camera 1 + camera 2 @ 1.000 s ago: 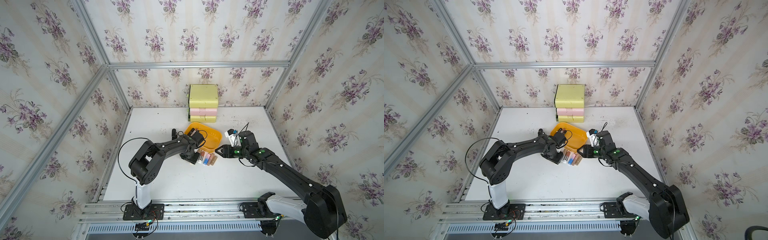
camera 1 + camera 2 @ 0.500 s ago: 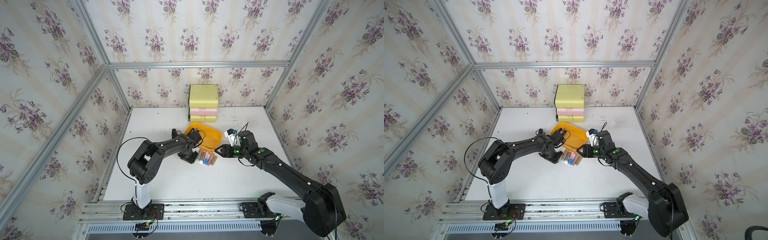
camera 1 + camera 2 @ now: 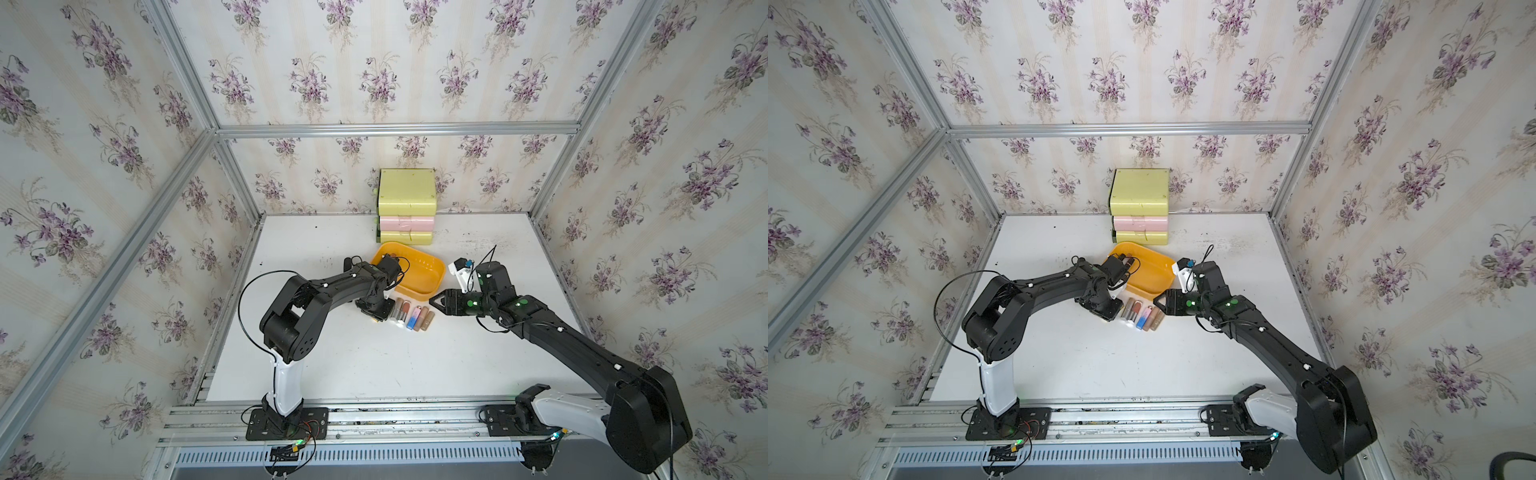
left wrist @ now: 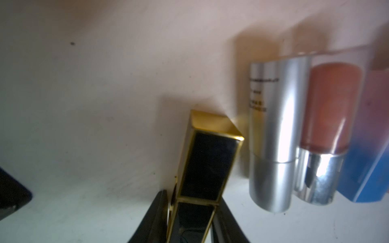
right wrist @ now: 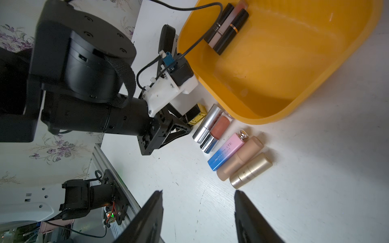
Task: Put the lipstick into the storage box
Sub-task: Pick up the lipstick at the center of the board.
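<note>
Holding a black lipstick (image 4: 207, 160) with gold edges, the left gripper (image 4: 192, 202) has its two fingers closed on the sides of the case. It grips near one end, so most of the case sticks out in front. The lipstick is low by the white table (image 3: 374, 365), and I cannot tell if it is lifted yet. It sits just beside a silver one (image 4: 273, 136), at the end of the line nearest this arm. That leaves room for a finger on each side.

A row (image 3: 411, 316) of five more lies on the table. They lie side by side, close together, just beside the box (image 3: 415, 296). The box is orange and has low walls, so things can go in from above. Inside it lie some lipsticks (image 5: 227, 27), close against one wall.

The right gripper (image 5: 199, 192) is open and holds nothing. It hangs near the far end of the row, by the gold one (image 5: 250, 173). I think it keeps there so the two arms do not bump.

Next, the black lipstick needs a lift over the wall and a drop into the box.
</note>
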